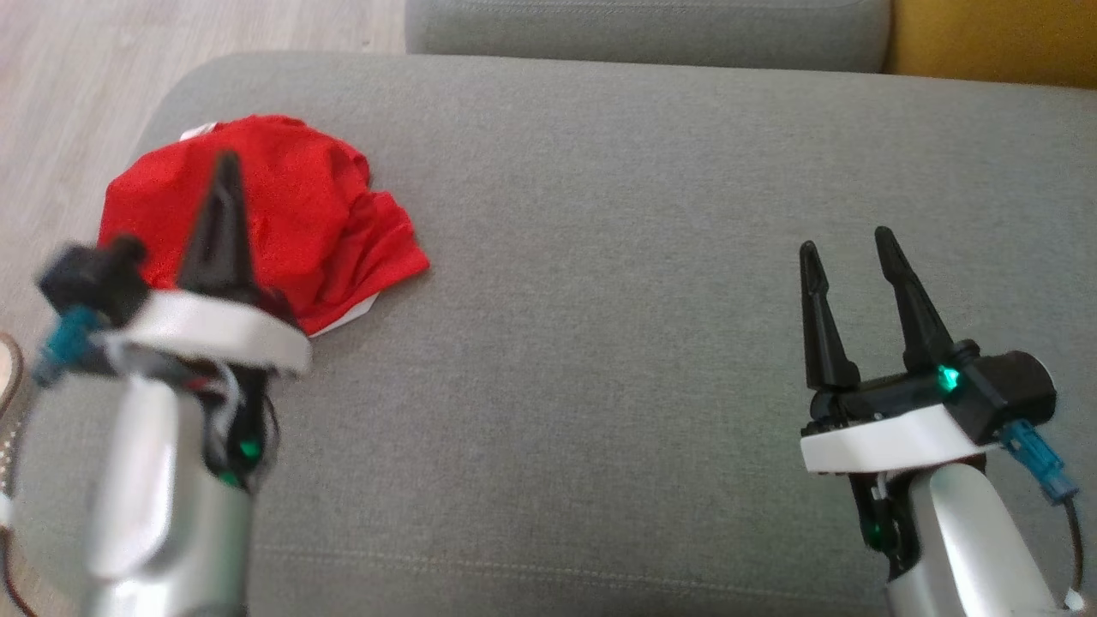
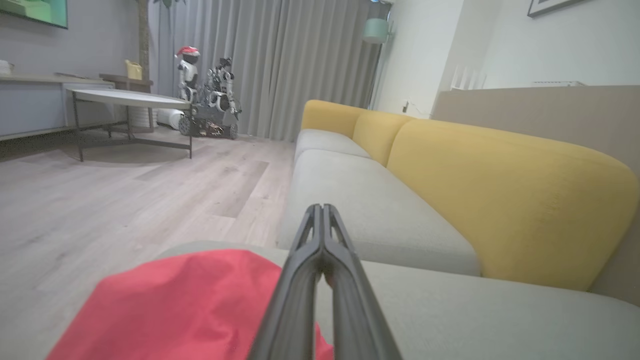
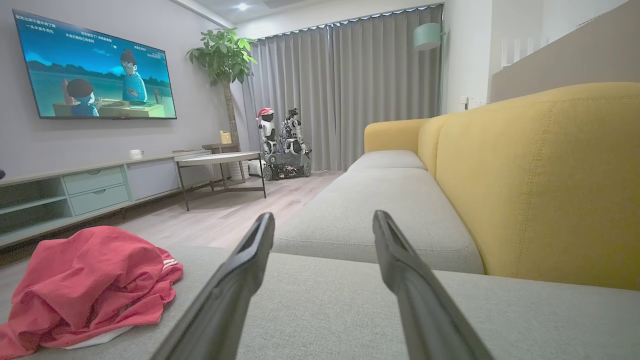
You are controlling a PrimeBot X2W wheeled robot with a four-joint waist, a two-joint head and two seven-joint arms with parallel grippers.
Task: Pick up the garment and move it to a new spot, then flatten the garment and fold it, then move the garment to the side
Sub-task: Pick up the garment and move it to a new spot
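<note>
Garment point(image 1: 283, 214) of crumpled red fabric lies on grey sofa seat point(image 1: 600, 257) (left end); left gripper point(image 1: 227, 167) hovers over it, jaws pressed together, empty; right gripper point(image 1: 844, 242) jaws spread, empty.

My jaws: long, black, tapered.
My wrist plates point(image 1: 883, 441): white.
My forearms point(image 1: 960, 531): silver.
My cable connectors point(image 1: 1041, 467): teal.
My status lights point(image 1: 946, 377): green.

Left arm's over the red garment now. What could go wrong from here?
1. The left gripper is shut above the red garment; lowered like that it would likely shove cloth, not pinch it.
2. The garment lies bunched at the left end of the grey cushion, beside the floor; a push might slide it off.
</note>
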